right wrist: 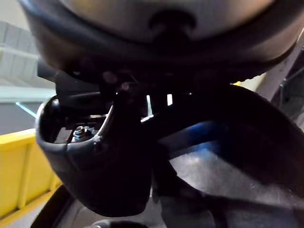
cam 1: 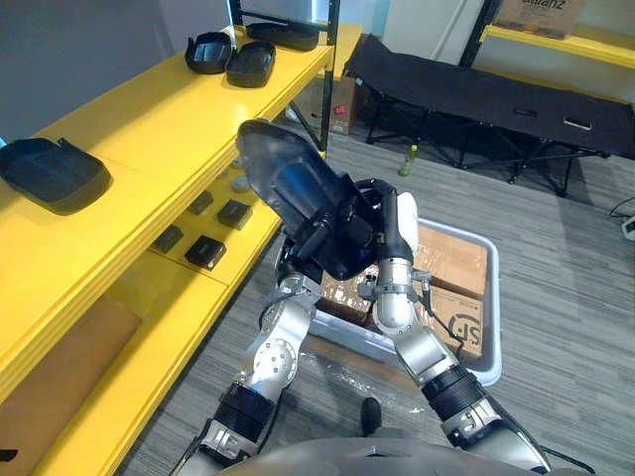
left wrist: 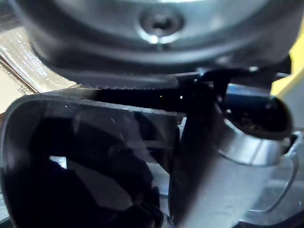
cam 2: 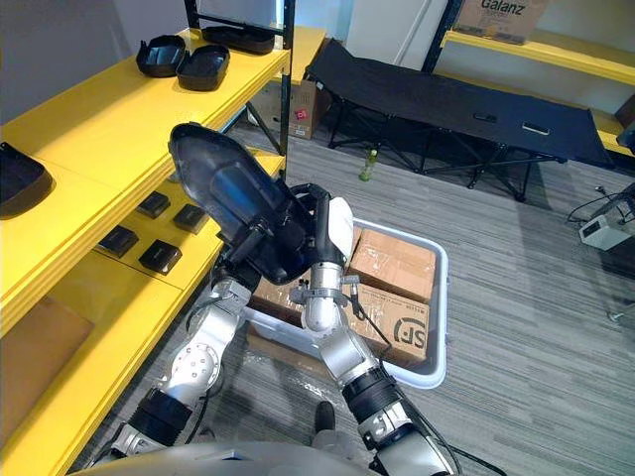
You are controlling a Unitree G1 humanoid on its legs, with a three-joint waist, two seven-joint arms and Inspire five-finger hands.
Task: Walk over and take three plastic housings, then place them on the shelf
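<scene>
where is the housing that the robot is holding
Centre of the eye views: the housing is held between the left robot hand and right robot hand, beside the yellow shelf and by the grey bin.

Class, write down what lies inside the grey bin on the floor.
Cardboard boxes lie in the bin. The housing, gripped by the left hand and right hand, hides part of the bin's left end.

place: storeroom/workshop | yellow shelving [cam 1: 149, 134] | grey bin [cam 2: 442, 288] of cartons [cam 2: 397, 263] | folding cot [cam 1: 476, 94]
</scene>
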